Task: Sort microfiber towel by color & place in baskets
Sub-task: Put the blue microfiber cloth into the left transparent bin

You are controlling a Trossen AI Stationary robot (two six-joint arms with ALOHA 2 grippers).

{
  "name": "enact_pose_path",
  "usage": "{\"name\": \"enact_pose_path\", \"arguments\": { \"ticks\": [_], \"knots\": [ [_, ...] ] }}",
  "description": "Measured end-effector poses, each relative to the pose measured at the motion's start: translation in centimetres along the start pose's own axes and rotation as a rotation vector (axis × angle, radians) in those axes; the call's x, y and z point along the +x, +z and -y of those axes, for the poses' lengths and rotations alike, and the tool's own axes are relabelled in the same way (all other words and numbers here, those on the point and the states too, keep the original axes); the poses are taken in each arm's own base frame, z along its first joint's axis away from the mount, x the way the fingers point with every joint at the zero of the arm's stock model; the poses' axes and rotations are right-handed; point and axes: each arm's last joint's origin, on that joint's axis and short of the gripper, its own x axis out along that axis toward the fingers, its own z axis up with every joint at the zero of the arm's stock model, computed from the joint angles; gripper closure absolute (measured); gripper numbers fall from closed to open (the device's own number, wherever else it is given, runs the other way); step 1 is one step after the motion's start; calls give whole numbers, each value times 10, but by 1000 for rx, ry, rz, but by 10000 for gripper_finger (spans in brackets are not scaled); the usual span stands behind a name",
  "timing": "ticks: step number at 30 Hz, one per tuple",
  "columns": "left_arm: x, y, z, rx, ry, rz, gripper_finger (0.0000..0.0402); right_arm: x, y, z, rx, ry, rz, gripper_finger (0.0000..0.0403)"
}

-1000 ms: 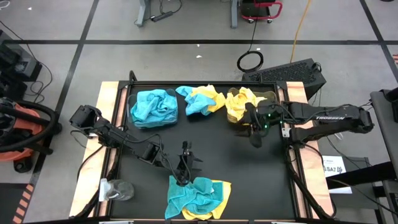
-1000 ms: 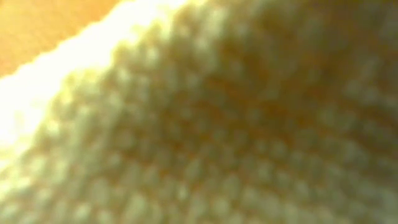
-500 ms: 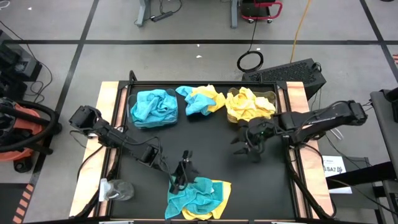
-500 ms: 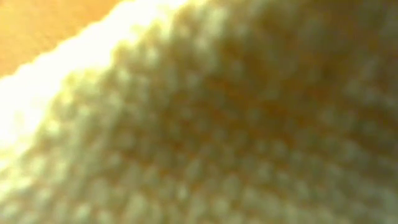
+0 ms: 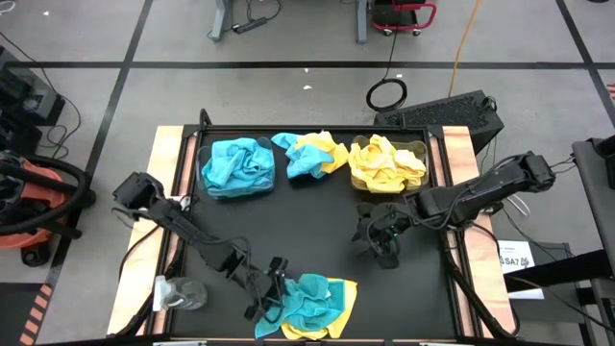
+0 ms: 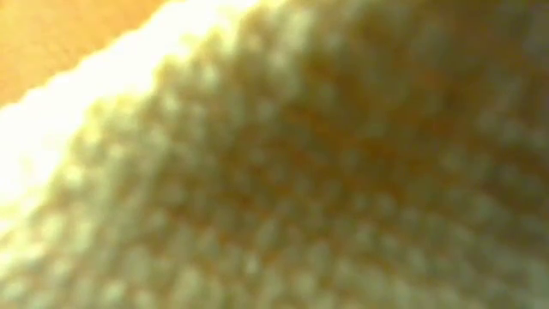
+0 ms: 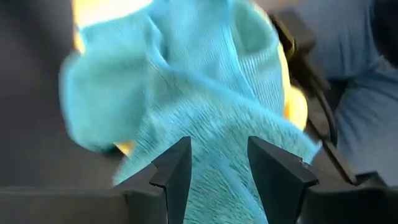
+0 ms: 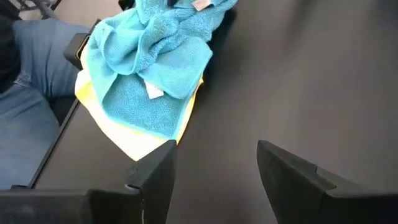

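Both arms have shifted nearer — my left gripper (image 5: 272, 293), jaws apart, comes down toward the near pile's (image 5: 309, 306) teal towel (image 7: 205, 118); right gripper (image 5: 384, 240) hangs wide, empty. Baskets (image 5: 237, 165) part-filled — much remains, I judge.

Left pincer (image 5: 272, 293) low at the near edge, fingers parted, right pincer (image 5: 382, 237) mid-table, open
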Motion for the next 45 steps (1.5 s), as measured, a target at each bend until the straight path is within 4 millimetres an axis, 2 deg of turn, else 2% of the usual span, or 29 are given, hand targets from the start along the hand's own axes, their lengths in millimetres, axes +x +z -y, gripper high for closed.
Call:
{"name": "enact_pose_path", "arguments": {
  "ticks": [3, 7, 13, 17, 21, 23, 25, 28, 30, 32, 38, 45],
  "knots": [
    [9, -8, 3, -19, 13, -31, 237, 4, -1, -1, -3, 4, -15, 188],
    [10, -8, 4, -25, 36, -25, 234, 7, 0, -2, -9, 7, -4, 188],
    [12, -10, 3, -13, 90, -19, 187, 8, 3, -2, -18, 11, 24, 188],
    [26, -20, 1, -17, 101, -65, 156, 8, 3, -2, -19, 4, 24, 188],
    [40, -30, -4, -22, 110, -99, 152, 8, 3, -2, -20, -13, 26, 188],
    [43, -30, -6, -29, 98, -94, 166, 8, 3, -2, -23, -15, 27, 188],
    [44, -29, -7, -23, 84, -79, 197, 8, 3, -2, -23, -15, 27, 188],
    [42, -27, -7, 30, 74, -72, 277, 8, 3, -2, -23, -15, 27, 188],
    [41, -26, -8, 67, 71, -74, 347, 8, 3, -2, -22, -15, 27, 188],
    [41, -26, -10, 92, 69, -78, 382, 8, 3, -1, -22, -15, 27, 188],
    [34, -21, -13, 135, 76, -71, 392, 8, 3, -2, -17, -15, 27, 188],
    [-8, 2, -16, 176, 146, -25, 392, 8, 3, -1, -13, -15, 27, 188]
  ]
}}
